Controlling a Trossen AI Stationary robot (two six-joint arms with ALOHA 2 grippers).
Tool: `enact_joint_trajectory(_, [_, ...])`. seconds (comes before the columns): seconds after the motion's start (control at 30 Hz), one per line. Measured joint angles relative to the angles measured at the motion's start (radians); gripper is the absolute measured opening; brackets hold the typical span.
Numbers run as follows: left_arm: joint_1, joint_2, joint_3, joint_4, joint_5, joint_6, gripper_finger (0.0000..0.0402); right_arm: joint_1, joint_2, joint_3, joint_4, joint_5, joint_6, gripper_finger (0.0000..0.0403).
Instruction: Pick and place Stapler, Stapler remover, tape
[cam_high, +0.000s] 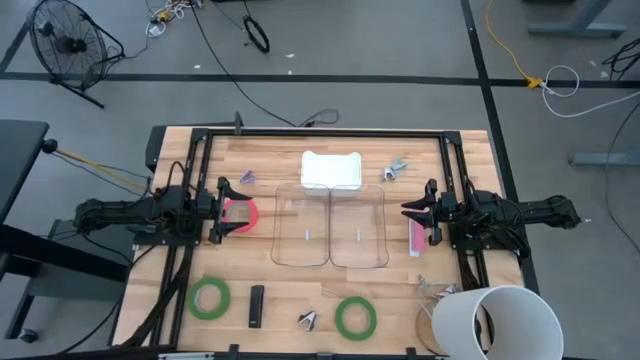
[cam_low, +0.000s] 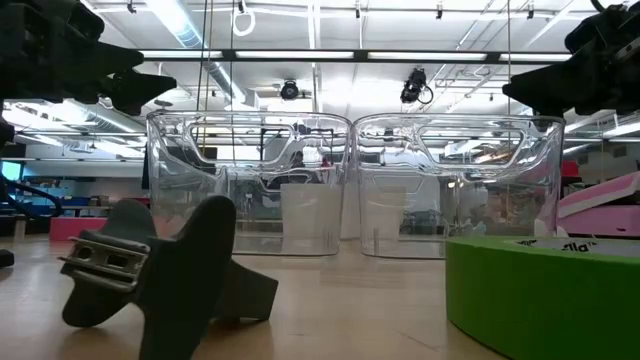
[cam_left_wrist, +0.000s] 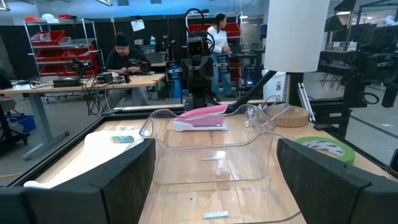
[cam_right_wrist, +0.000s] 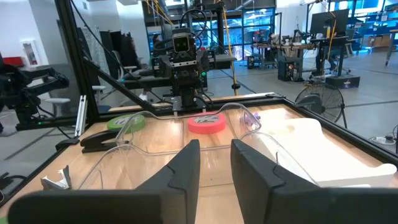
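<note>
My left gripper (cam_high: 222, 210) is open and empty at the table's left, above a red tape roll (cam_high: 243, 213) that lies flat. My right gripper (cam_high: 408, 209) is part open and empty at the right, beside a pink stapler (cam_high: 416, 236) lying on the table. Near the front edge lie two green tape rolls (cam_high: 210, 298) (cam_high: 355, 317), a black stapler (cam_high: 257, 305) and a dark staple remover (cam_high: 308, 319). More staple removers lie at the far left (cam_high: 247, 177), far right (cam_high: 394, 168) and near right (cam_high: 432, 288).
Two clear plastic bins (cam_high: 330, 225) stand side by side mid-table, between the grippers. A white tray (cam_high: 331, 170) lies behind them. A tall white cylinder (cam_high: 497, 322) stands at the near right corner. A dark frame (cam_high: 320, 133) runs round the table.
</note>
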Motion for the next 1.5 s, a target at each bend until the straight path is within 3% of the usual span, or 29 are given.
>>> enact_joint_trajectory(1.0, [0.0, 0.0, 0.0, 0.001, 0.0, 0.001, 0.0339, 0.0, 0.0, 0.0, 0.027, 0.008, 0.002, 0.0094])
enact_joint_trajectory(1.23, [0.0, 0.0, 0.0, 0.002, 0.0, 0.048, 0.0339, 0.0, 0.0, 0.0, 0.117, 0.008, -0.01, 0.0094])
enact_joint_trajectory(1.37, [0.0, 0.0, 0.0, 0.003, 0.0, 0.027, 0.0339, 0.0, 0.001, 0.0, 0.306, 0.091, -0.027, 0.0094])
enact_joint_trajectory(1.5, [0.0, 0.0, 0.0, 0.003, 0.0, 0.027, 0.0339, 0.0, 0.0, 0.017, 0.424, 0.075, -0.075, 0.0094])
